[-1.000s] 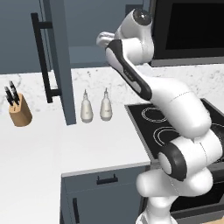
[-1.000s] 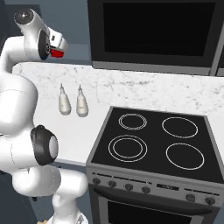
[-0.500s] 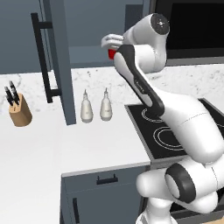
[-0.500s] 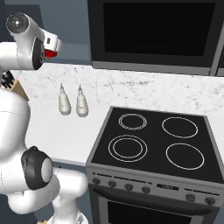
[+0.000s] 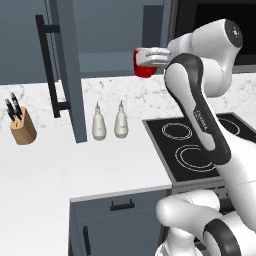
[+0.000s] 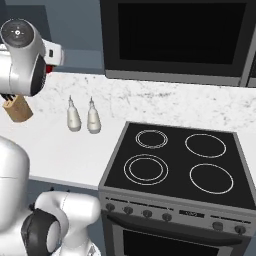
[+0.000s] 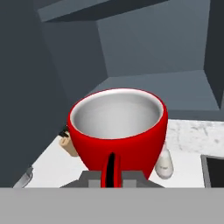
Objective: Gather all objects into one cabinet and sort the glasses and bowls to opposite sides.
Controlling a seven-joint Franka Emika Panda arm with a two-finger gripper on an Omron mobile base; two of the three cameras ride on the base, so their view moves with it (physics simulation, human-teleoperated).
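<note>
Jaws clamped on the red cup [image 7: 118, 131] by its handle, held high over the bench [image 5: 115, 165], at the open cabinet [image 7: 144, 48] mouth, bare shelf [image 7: 175, 89] beyond.

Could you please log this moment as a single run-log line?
hand: shut on red cup | position: raised before open cabinet | cup: upright

Red cup [image 7: 118, 131]: base and handle bottom cut off at hand view's lower margin; it hides most of the knife block [image 7: 66, 142] and the bottles [image 7: 164, 165]. Right base view: arm covers nearly the whole cup. Cabinet [image 5: 107, 35] top cropped by frame edge.
</note>
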